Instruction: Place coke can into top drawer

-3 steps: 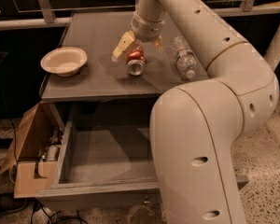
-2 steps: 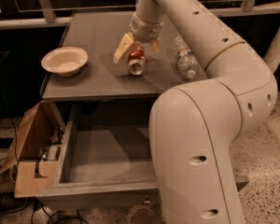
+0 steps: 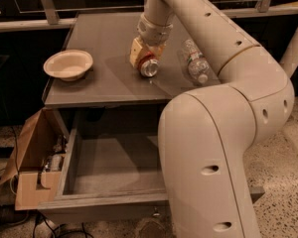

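A brown cardboard box (image 3: 34,155) stands at far left, beside the wide dark grey top drawer (image 3: 107,201), which is pulled open. On the grey tabletop (image 3: 104,36) sits a round cream bowl (image 3: 68,64). Mid-table, the tan two-finger gripper (image 3: 147,61) is closing around the small red aluminium coke can (image 3: 150,69), which is on its side. A clear plastic water bottle (image 3: 195,62) lies to the right.

No text can be read: the can (image 3: 149,69) shows only its silver end, and the label on the bottle (image 3: 194,63) is illegible. The gripper (image 3: 144,58) is at the can on the table (image 3: 102,81).
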Available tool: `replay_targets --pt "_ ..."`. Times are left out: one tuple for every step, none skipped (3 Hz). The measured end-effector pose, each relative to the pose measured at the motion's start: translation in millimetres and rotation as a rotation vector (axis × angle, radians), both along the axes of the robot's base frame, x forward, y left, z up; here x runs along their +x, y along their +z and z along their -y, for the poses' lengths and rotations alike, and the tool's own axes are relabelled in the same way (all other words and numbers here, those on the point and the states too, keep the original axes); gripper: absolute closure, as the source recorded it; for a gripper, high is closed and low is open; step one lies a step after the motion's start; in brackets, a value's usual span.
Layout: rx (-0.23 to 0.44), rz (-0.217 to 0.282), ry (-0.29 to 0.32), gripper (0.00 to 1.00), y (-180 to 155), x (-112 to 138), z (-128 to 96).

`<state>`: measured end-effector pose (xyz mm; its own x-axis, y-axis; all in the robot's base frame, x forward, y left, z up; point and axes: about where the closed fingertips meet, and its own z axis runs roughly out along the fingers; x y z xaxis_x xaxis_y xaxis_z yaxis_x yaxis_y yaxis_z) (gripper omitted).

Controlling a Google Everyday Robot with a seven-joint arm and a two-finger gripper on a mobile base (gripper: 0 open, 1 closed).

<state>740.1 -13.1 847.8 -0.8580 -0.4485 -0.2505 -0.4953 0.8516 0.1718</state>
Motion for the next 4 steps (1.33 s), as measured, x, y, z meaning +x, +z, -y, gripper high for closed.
replay_targets --pt "0.0 0.0 0.0 0.92 0 0 0" --pt "0.006 0.004 0.007 1.0 0 0 -2" --pt "0.028 0.018 0.035 1.0 2 1 -8" --pt "0.089 0.06 0.071 1.0 30 -12 5"
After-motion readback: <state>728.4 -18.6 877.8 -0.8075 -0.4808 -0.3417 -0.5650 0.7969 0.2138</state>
